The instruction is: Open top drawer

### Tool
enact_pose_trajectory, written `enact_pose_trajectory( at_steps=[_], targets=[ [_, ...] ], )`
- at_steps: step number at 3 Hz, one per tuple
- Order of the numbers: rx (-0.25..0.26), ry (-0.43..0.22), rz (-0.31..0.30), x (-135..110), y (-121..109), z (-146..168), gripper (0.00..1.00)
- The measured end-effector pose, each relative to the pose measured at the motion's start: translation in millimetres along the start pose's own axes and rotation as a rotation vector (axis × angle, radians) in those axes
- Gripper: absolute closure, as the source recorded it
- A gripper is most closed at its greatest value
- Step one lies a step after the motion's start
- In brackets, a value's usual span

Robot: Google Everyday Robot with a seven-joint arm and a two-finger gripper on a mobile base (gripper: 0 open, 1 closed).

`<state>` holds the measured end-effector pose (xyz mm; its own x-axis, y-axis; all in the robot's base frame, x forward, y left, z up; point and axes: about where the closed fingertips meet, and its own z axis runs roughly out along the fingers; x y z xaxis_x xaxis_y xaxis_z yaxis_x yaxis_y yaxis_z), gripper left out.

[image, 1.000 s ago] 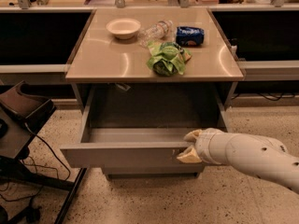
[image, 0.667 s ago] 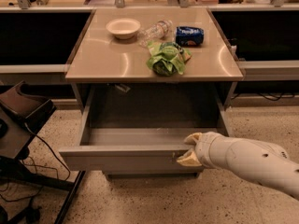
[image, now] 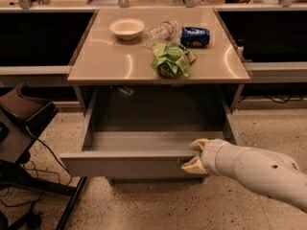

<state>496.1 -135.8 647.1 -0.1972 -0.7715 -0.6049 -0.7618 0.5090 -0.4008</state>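
grey top drawer (image: 124, 164) open, gripper (image: 194, 155) pinching its front edge.

Gripper (image: 194, 155) clasps right end of top drawer (image: 124, 164) front.

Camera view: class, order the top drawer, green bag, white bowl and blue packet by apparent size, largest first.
1. top drawer, the gripper clamped on its front's right end.
2. green bag.
3. white bowl and blue packet: too alike to rank, and farthest from the camera.
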Motion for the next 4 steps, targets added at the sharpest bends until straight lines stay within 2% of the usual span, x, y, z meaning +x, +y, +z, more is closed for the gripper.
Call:
enact_pose_trajectory(
  at_steps=[1, 2, 4],
  targets=[
    [0.000, 0.000, 0.000, -4.4, -3.2, -3.3, 1.00],
    [0.040, -0.016, 0.000, -8.1, 15.4, -22.5, 1.00],
    [0.037, -0.022, -0.005, -8.3, 18.9, -23.6, 1.00]
  ],
)
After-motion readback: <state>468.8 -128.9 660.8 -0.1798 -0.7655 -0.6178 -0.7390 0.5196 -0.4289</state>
